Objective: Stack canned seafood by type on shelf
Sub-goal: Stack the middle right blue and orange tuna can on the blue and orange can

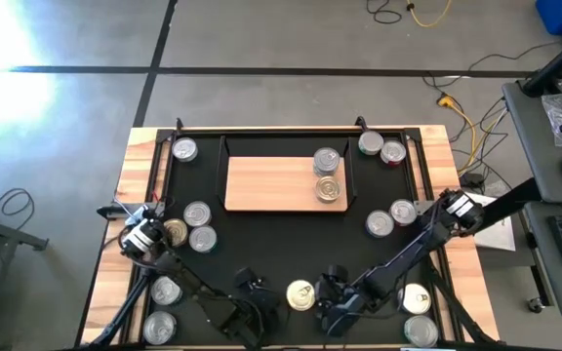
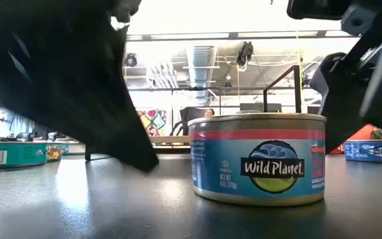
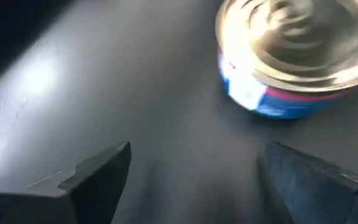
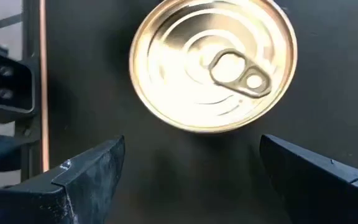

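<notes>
gold-top can (image 1: 301,293) on the mat at the near table edge, well short of the shelf (image 1: 283,183) | right fingers (image 4: 191,180) spread wide, empty, poised over it, likely to grab | left fingers (image 3: 194,180) spread, empty, just beside can | shelf holds two cans (image 1: 328,175), far side, probably sorted by type

Grey concrete floor (image 1: 261,39) crossed by dark lines; yellow cable (image 1: 427,12) lying loose; grey desk (image 1: 540,146) beside worktop; bright ceiling lights (image 2: 197,36).
</notes>
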{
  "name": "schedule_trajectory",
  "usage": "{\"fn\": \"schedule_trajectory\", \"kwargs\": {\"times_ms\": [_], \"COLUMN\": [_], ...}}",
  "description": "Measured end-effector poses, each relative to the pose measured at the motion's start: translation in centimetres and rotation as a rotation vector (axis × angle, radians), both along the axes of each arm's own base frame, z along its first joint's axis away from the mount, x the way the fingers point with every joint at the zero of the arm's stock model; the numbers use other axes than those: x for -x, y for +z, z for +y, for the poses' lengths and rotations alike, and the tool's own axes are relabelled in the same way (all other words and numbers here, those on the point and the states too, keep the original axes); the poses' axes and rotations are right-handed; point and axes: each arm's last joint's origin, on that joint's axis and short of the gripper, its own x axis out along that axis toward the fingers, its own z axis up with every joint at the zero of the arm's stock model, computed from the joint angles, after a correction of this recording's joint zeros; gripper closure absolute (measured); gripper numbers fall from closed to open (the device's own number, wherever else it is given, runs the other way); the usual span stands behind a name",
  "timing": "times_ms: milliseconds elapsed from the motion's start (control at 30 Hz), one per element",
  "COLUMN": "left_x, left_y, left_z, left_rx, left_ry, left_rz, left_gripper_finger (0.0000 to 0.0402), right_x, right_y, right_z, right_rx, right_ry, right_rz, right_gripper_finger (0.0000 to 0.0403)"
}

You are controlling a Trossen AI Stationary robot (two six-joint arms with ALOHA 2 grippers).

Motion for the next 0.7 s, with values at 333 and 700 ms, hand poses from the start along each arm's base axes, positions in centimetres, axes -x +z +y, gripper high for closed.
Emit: {"fn": "schedule_trajectory", "kwargs": {"times_ms": [333, 700], "left_x": [-0.7, -0.2], "left_y": [0.4, -0.1], "left_z": [-4.4, -3.5], "left_rx": [0.130, 0.218], "left_ry": [-0.282, -0.185], "left_rz": [-0.151, -0.133], "left_gripper_finger": [0.0054, 0.0054], "right_x": [0.4, 0.6], "right_y": [-0.4, -0.5], "right_z": [-0.7, -0.8], "right_rx": [0.200, 0.236], "right_ry": [0.080, 0.109], "right_rz": [0.025, 0.040], "right_gripper_finger": [0.0038, 0.0038]}}
